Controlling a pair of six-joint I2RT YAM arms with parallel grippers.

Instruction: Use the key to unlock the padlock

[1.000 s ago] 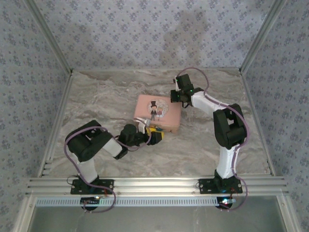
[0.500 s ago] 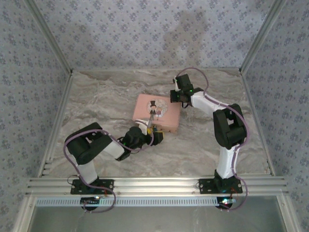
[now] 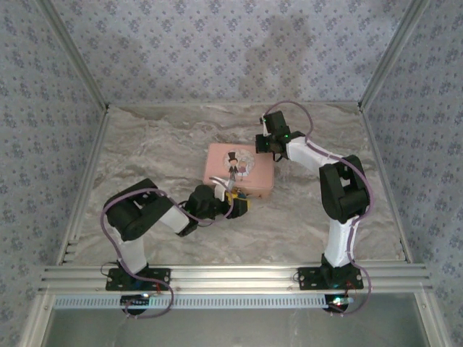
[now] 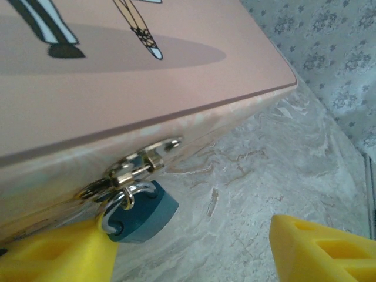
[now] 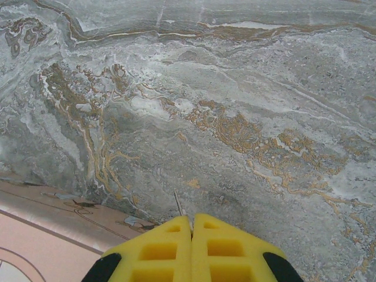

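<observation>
Bench [image 3: 145, 144] carries the pink box [image 3: 239, 168] at centre. Left tool [image 3: 237, 204] at its six o'clock, fingers wide, brackets the padlock [image 4: 144, 214] hanging on the hasp, presumably to steady it. Right tool [image 5: 191, 226], one o'clock, is pinched on a thin sliver, likely the key [image 5: 178, 204].

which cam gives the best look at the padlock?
Left wrist: the blue padlock hangs close up from the hasp on the front of the pink box. Top external: too small to make out beside the left gripper. Right wrist: faces the table and a box edge.
</observation>
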